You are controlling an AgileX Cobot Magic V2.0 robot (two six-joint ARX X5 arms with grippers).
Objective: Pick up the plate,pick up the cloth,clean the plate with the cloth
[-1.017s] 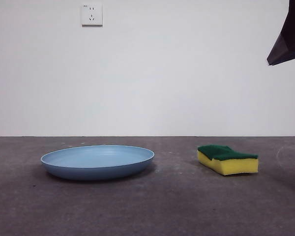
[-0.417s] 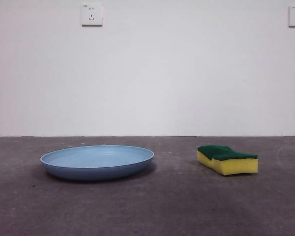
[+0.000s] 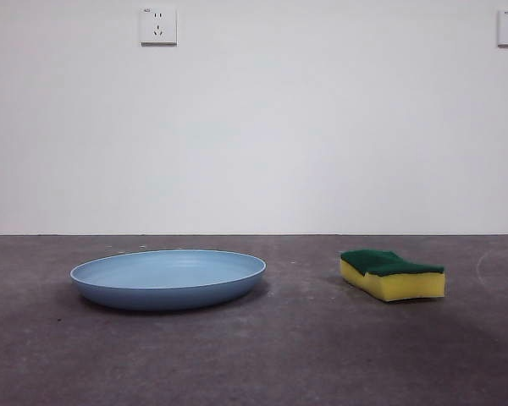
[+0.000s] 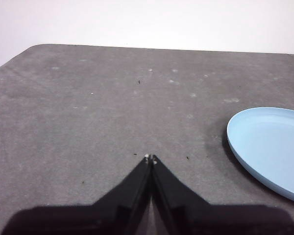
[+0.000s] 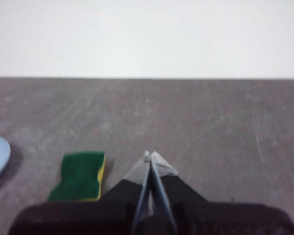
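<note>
On the dark grey table (image 3: 322, 355), nothing's been touched yet as far as I can tell, so all the ways this goes sideways are still ahead.

Biggest worry is the plate (image 3: 168, 279). It's sitting flat on the left side, wide and shallow with a low rim hugging the surface. My guess is a two-jaw gripper has to catch that thin edge just right, and if it comes down a bit off, it'll shove the plate along the table or tip it up instead of lifting it. That matte surface probably won't help grip much either.

Then the cloth (image 3: 393, 274), really a yellow sponge with a green scouring top, lying well apart from the plate on the right. It looks squishy, so a pinch too near one end could let it twist or flop out mid-wipe.

Now the tools. The left gripper (image 4: 150, 157) has its jaws pressed together with nothing between them, hanging over bare table with the plate off to one side. The right gripper (image 5: 150, 153) is the same deal: tips meeting, empty, with the sponge just beside it, not touching. Both need to spread open before grabbing anything.
</note>
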